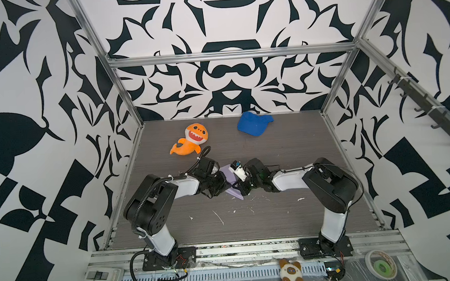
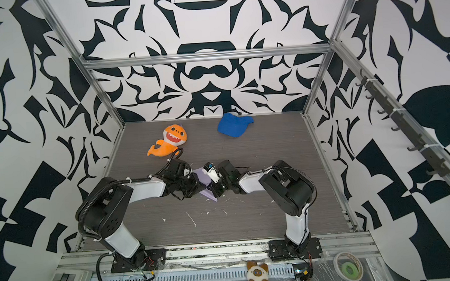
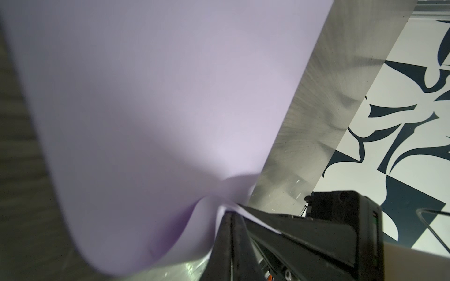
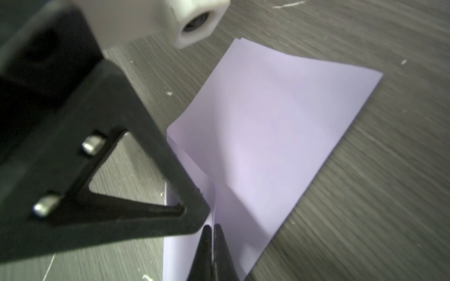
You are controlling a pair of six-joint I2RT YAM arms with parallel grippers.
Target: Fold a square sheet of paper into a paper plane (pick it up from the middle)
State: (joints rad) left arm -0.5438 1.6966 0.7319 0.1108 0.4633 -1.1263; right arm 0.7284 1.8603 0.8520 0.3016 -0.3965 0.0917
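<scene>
At mid-table, the folded pale-lavender square sheet of paper [image 4: 267, 126] rests on the grey wood-grain table [image 1: 277, 218], both black grippers clamped shut on it: left gripper [image 3: 231, 215] at its nine o'clock, right gripper [image 4: 212, 234] at three

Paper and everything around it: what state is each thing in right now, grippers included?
paper: folded into layers, pinched by both grippers
left gripper: shut on the paper
right gripper: shut on the paper
orange plush shark: lying face up, untouched
blue cap: lying smooth, untouched
</scene>
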